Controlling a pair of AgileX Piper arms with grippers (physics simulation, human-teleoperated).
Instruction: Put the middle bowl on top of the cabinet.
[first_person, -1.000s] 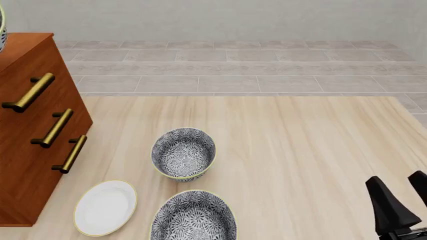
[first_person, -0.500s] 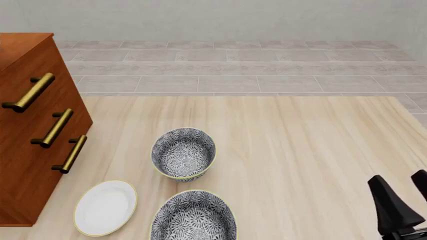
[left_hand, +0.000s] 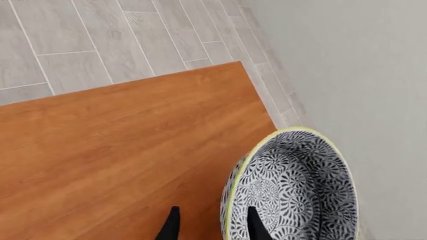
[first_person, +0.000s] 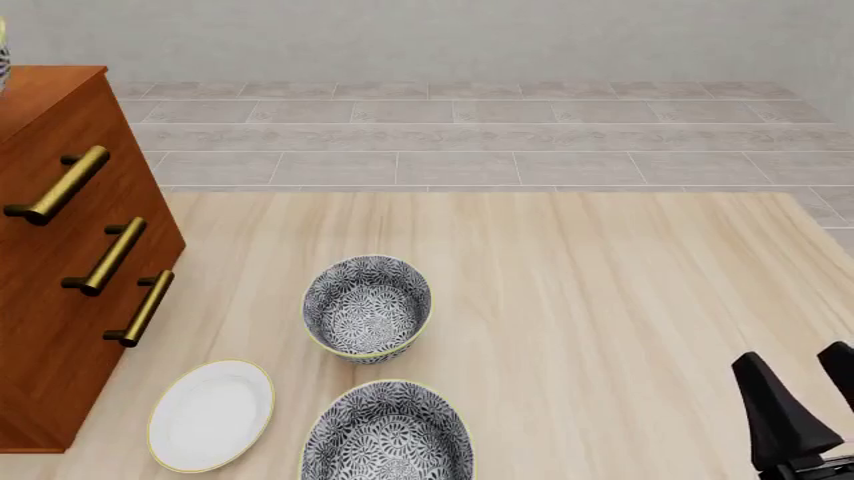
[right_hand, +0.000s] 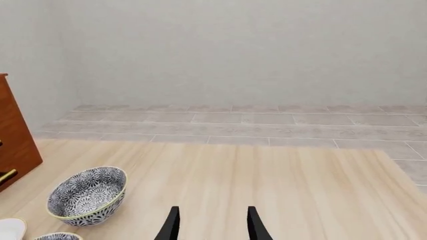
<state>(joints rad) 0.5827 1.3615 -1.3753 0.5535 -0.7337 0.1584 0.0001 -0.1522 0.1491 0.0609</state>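
Note:
The middle bowl (left_hand: 293, 190), wide, dark floral, with a pale yellow rim, is at the far corner of the cabinet (left_hand: 120, 150) top in the left wrist view. My left gripper (left_hand: 212, 227) straddles its rim, one finger inside and one outside, spread as wide as the right one, so it is open. From the front, only a sliver of this bowl (first_person: 3, 62) shows at the left edge above the cabinet (first_person: 67, 250); the left arm is out of that view. My right gripper (first_person: 794, 365) is open and empty at the near right of the table.
A narrower, deeper floral bowl (first_person: 367, 305) stands mid-table, a wide floral bowl (first_person: 387, 435) at the front edge, and a white plate (first_person: 211, 415) near the cabinet's foot. Three brass handles (first_person: 107, 255) stick out from the cabinet front.
The sliver of bowl at the front view's left edge went out of view, then returned smaller. The right gripper shifted only slightly.

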